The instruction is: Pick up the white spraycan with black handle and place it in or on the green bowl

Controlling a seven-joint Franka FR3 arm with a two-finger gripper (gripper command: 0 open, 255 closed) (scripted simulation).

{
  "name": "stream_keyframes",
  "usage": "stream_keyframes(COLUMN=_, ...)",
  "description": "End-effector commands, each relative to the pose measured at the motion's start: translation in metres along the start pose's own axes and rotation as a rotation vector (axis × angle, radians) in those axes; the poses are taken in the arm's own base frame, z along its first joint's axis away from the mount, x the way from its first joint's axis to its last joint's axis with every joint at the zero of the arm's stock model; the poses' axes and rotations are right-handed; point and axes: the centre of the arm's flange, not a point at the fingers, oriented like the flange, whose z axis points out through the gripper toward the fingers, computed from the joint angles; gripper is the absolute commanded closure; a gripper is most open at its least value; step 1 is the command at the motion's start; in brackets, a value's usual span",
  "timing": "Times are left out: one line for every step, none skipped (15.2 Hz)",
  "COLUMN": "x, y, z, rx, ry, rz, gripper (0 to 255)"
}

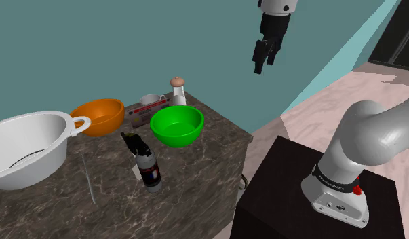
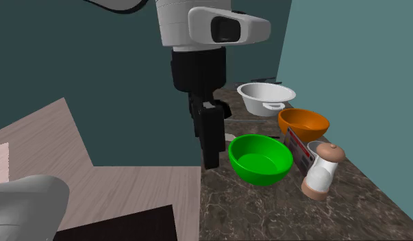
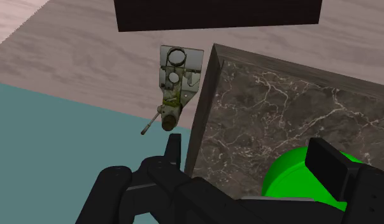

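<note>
A dark, veined, polished stone surface (image 1: 196, 190) carries a glossy green bowl (image 1: 179, 136), a glossy orange bowl (image 1: 101, 122) and a smooth white basin (image 1: 33, 159); the floor (image 1: 332, 102) looks like pale wood grain, the end effector (image 1: 264, 66) matt black.

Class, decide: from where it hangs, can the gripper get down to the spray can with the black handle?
Probably yes. The gripper hangs high with jaws open, and the spray can stands apart from the green bowl, with nothing above it.
</note>
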Motion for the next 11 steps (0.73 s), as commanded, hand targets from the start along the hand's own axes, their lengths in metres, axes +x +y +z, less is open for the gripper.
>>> stream_keyframes(x=0.0, y=0.0, z=0.0, rx=0.0, ry=0.0, rz=0.0, gripper=0)
stream_keyframes(x=0.004, y=-0.012, z=0.002, rx=0.002, ry=-0.001, rz=0.0, gripper=0)
stream_keyframes(x=0.008, y=-0.024, z=0.005, rx=0.004, ry=-0.001, rz=-0.001, gripper=0)
stream_keyframes(x=0.012, y=-0.036, z=0.007, rx=0.007, ry=-0.002, rz=-0.001, gripper=0)
stream_keyframes(x=0.016, y=-0.048, z=0.009, rx=0.009, ry=-0.003, rz=-0.001, gripper=0)
stream_keyframes(x=0.02, y=-0.06, z=0.012, rx=0.011, ry=-0.004, rz=-0.001, gripper=0)
stream_keyframes(x=0.025, y=-0.072, z=0.014, rx=0.013, ry=-0.004, rz=-0.002, gripper=0)
stream_keyframes(x=0.029, y=-0.084, z=0.016, rx=0.015, ry=-0.005, rz=-0.002, gripper=0)
stream_keyframes(x=0.033, y=-0.096, z=0.018, rx=0.017, ry=-0.006, rz=-0.002, gripper=0)
stream_keyframes(x=0.037, y=-0.108, z=0.02, rx=0.02, ry=-0.007, rz=-0.002, gripper=0)
stream_keyframes(x=0.041, y=-0.12, z=0.023, rx=0.022, ry=-0.007, rz=-0.003, gripper=0)
